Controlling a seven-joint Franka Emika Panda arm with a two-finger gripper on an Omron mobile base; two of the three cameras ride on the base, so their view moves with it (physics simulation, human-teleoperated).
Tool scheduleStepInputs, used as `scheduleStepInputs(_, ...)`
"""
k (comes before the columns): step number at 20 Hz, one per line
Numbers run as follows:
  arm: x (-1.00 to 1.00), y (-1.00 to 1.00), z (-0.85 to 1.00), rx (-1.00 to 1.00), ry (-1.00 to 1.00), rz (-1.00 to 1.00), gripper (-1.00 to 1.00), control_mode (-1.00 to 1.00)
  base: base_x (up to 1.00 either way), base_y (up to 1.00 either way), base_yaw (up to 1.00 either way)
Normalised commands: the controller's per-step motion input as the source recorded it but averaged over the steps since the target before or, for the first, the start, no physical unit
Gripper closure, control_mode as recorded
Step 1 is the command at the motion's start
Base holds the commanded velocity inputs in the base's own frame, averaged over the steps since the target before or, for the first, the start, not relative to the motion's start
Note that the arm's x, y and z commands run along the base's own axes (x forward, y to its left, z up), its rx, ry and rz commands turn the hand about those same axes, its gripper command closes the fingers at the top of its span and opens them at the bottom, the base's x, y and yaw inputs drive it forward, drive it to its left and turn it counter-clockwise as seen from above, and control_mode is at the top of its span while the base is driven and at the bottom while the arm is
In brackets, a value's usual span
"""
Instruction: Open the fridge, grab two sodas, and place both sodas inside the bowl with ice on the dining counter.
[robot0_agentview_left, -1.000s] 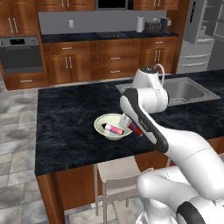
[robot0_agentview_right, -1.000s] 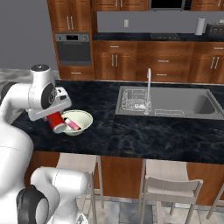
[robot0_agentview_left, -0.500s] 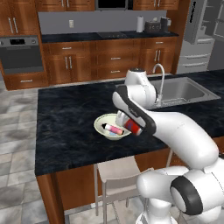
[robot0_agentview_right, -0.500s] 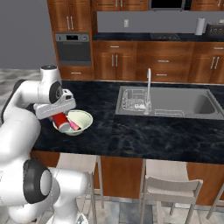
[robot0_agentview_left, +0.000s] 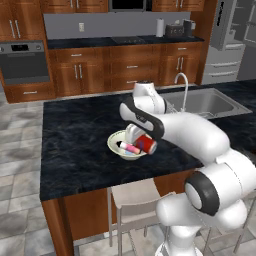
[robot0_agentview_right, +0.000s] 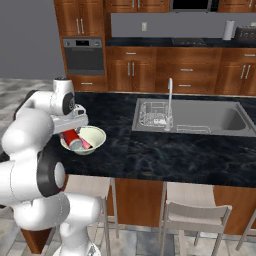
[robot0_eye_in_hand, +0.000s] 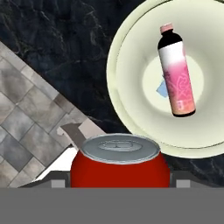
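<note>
Pink bottle lies in cream bowl; red can at its rim.

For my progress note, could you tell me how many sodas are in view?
2: the pink bottle lies inside the bowl; the red can sits between the gripper fingers at the bowl's rim.

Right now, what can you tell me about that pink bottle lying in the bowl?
The pink bottle is slim, with a white-to-pink label, a black neck and a small pink cap. It lies on its side inside the cream bowl on the black dining counter, resting across the bowl's floor beside a pale blue ice cube. The red can, between the gripper's jaws, is apart from it.
</note>
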Motion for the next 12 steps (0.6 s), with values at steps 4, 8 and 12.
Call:
scheduleStepInputs(4,0.27,0.17,-0.30,0.00,0.00,0.00,1.00,-1.00,0.00,0.00,0.00)
scheduleStepInputs(8,0.28,0.06,-0.18,0.01,0.00,0.00,1.00,-1.00,0.00,0.00,0.00)
scheduleStepInputs(12,0.34,0.00,-0.13,0.01,-0.01,0.00,1.00,-1.00,0.00,0.00,0.00)
